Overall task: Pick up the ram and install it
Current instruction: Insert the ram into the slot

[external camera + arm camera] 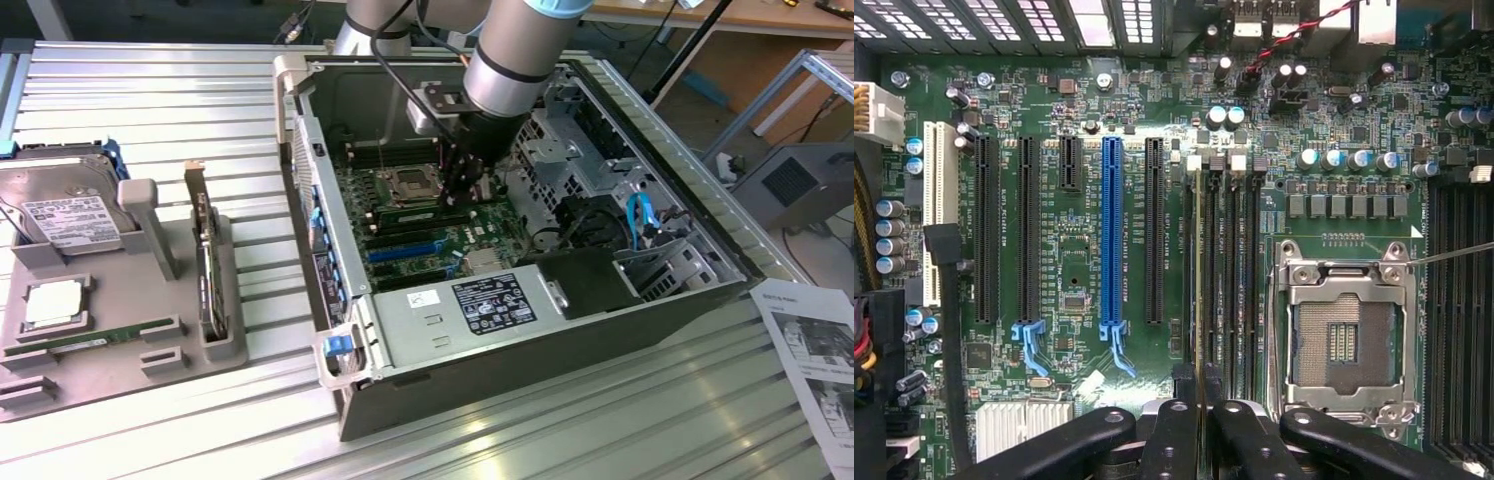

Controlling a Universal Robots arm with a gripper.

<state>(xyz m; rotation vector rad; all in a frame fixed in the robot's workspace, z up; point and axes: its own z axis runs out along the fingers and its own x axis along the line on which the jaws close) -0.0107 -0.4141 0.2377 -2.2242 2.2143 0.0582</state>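
The ram (1199, 280) stands on its long edge, seen end-on as a thin pale line, running along the first of the memory slots (1239, 280), the one farthest from the processor socket (1342, 335); that upright, lengthwise pose is what a slot demands, since the contacts must enter straight; whether it is fully seated or only resting in the slot's mouth I cannot tell. The gripper (1199, 388) has its fingers (1176, 425) drawn in to a narrow gap with the stick pinched between them near one end, so the board cannot lean as it is pressed. On the slot's other side lie the long black expansion slots and the blue slot (1112, 240). In the exterior view the gripper (465, 192) reaches straight down into the computer case (441, 400), which lies on its side with the open face up, giving the arm a vertical approach. On the table (160, 90), at the exterior view's left edge, the tray (187, 355) holds a second green stick (94, 336) standing on its long edge in slotted holders.
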